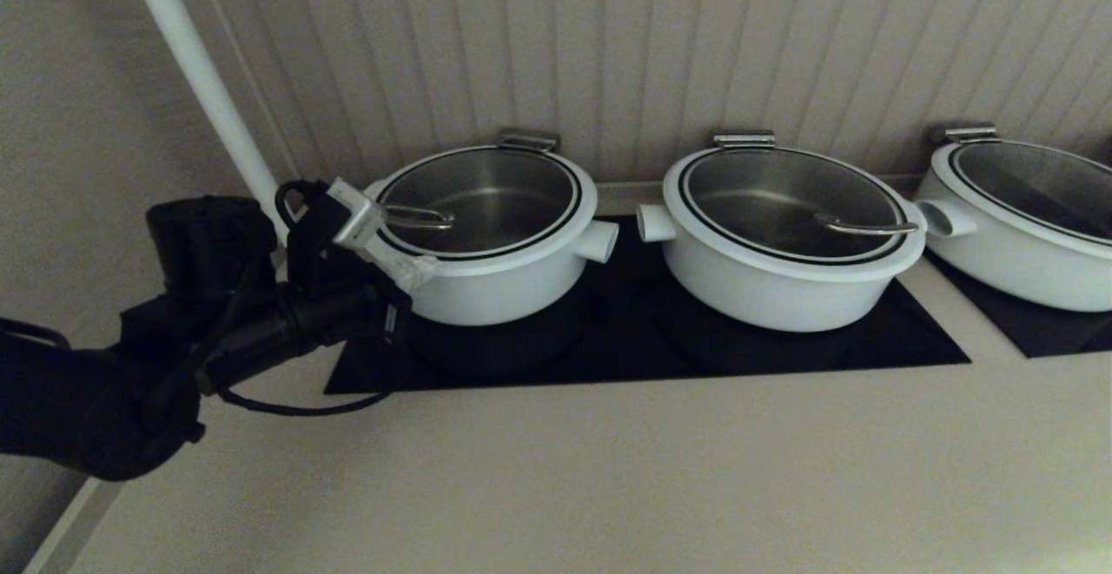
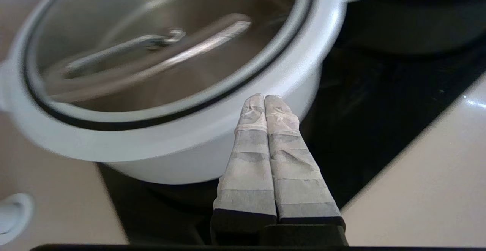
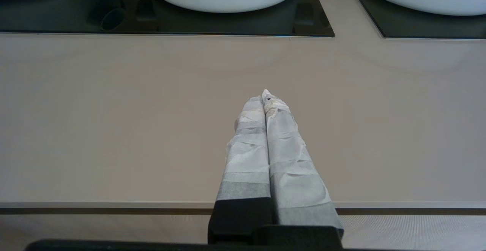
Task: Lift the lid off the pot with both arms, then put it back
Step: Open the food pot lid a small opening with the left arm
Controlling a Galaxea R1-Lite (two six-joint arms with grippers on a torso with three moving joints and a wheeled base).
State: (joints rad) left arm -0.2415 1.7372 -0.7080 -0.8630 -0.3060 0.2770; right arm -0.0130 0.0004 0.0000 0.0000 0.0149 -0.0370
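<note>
**Lid seated, lift not begun**

Beige worktop (image 1: pixel 608 470) under a ribbed wall: three round white pots, each lidded, on two black glass hob panels. Leftmost is the white steel-lined pot (image 1: pixel 495 283), its clear-glass, white-rimmed lid (image 1: pixel 482 196) seated. Left gripper (image 2: pixel 264 98), jaws clenched and empty, is beside its wall; right gripper (image 3: pixel 264 95), jaws clenched, hangs over bare worktop. Lifting and replacing both remain.

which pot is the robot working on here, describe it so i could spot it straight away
Start at the black cooktop panel set in the beige counter, which carries two white pots. The pot is the left one of that pair, its glass lid on. Unlike its neighbours, it has the left gripper at its near-left rim.
</note>
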